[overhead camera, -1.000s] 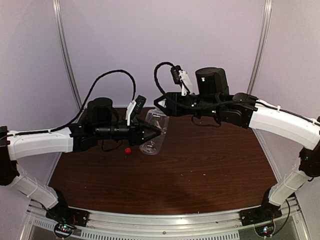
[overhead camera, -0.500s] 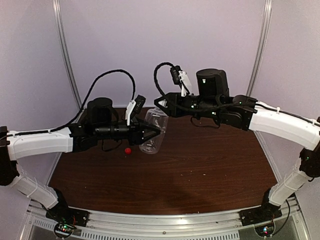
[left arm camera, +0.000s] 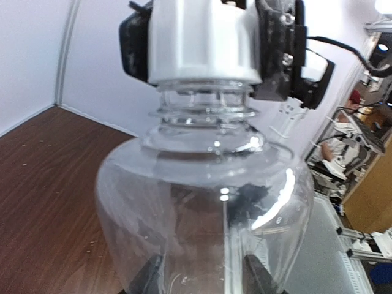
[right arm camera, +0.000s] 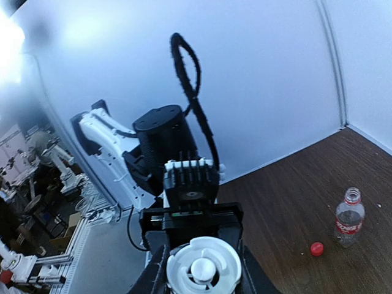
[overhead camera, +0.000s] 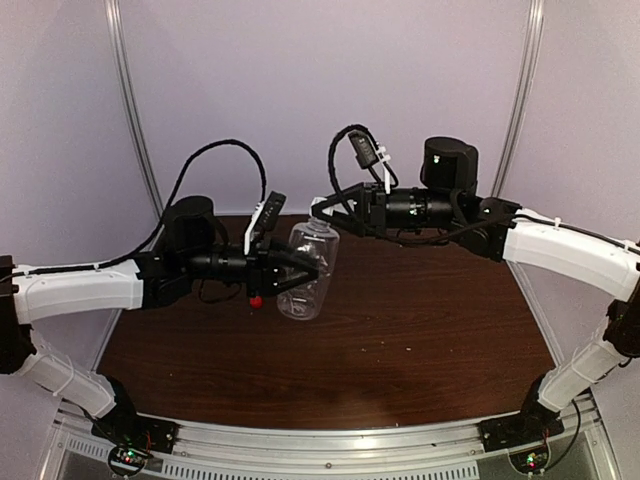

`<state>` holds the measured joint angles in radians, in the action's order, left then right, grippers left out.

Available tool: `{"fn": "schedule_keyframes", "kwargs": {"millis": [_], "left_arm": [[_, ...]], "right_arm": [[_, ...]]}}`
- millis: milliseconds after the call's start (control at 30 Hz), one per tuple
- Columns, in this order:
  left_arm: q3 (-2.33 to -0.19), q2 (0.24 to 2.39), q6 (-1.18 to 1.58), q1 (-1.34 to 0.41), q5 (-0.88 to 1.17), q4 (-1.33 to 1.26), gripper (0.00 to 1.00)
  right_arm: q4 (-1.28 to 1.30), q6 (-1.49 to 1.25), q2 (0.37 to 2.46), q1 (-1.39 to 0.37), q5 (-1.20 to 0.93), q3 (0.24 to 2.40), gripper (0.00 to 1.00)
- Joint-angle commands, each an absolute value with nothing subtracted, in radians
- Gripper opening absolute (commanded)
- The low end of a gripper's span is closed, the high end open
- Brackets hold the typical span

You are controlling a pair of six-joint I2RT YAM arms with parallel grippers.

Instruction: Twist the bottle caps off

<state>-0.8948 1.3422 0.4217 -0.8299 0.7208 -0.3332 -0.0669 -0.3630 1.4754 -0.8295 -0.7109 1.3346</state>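
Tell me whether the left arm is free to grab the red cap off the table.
Probably not: the left claw is shut on the big clear bottle, though the red cap lies uncovered on the table.

A clear bottle (left arm camera: 202,202) fills the view, neck toward the top. Its white cap (left arm camera: 202,43) is clamped between the black fingers (left arm camera: 278,55) of the right gripper (left arm camera: 205,46). A brown table (left arm camera: 49,184) shows behind, at left.
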Motion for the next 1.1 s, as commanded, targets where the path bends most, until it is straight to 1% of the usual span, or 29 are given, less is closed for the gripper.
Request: {"fn": "schedule_keyframes", "kwargs": {"millis": [0,67,167,233,333,400,500,667,767,867,1000,1067], "left_arm": [[-0.873,1.324,0.553,-0.846,1.054,-0.675,0.24],[-0.862,1.33,0.597,-0.846,1.075,-0.744,0.24],[-0.861,1.34,0.618,-0.847,1.074,-0.776,0.24],[-0.859,1.345,0.617,-0.847,1.063,-0.777,0.24],[-0.858,1.347,0.612,-0.846,1.036,-0.771,0.24],[-0.858,1.347,0.599,-0.847,1.009,-0.753,0.24],[-0.865,1.346,0.567,-0.847,0.964,-0.702,0.24],[-0.906,1.33,0.434,-0.847,0.812,-0.474,0.23],[-0.927,1.322,0.383,-0.847,0.705,-0.382,0.23],[-0.938,1.317,0.365,-0.847,0.622,-0.332,0.23],[-0.943,1.313,0.358,-0.847,0.553,-0.304,0.23],[-0.948,1.315,0.354,-0.847,0.528,-0.288,0.23]], "right_arm": [[-0.243,-0.347,1.47,-0.789,-1.048,1.303,0.14],[-0.268,-0.364,1.475,-0.786,-1.099,1.302,0.17],[-0.269,-0.374,1.474,-0.784,-1.094,1.301,0.23],[-0.231,-0.369,1.468,-0.782,-1.038,1.308,0.28],[-0.123,-0.36,1.457,-0.782,-0.895,1.345,0.38],[-0.083,-0.369,1.446,-0.783,-0.832,1.357,0.46],[-0.073,-0.399,1.425,-0.785,-0.775,1.359,0.56],[-0.056,-0.455,1.399,-0.8,-0.689,1.371,0.73],[0.005,-0.452,1.396,-0.828,-0.589,1.399,0.79],[0.102,-0.42,1.401,-0.872,-0.433,1.445,0.82],[0.198,-0.402,1.423,-0.926,-0.228,1.502,0.87],[0.256,-0.402,1.452,-0.96,-0.119,1.537,0.87]]}}
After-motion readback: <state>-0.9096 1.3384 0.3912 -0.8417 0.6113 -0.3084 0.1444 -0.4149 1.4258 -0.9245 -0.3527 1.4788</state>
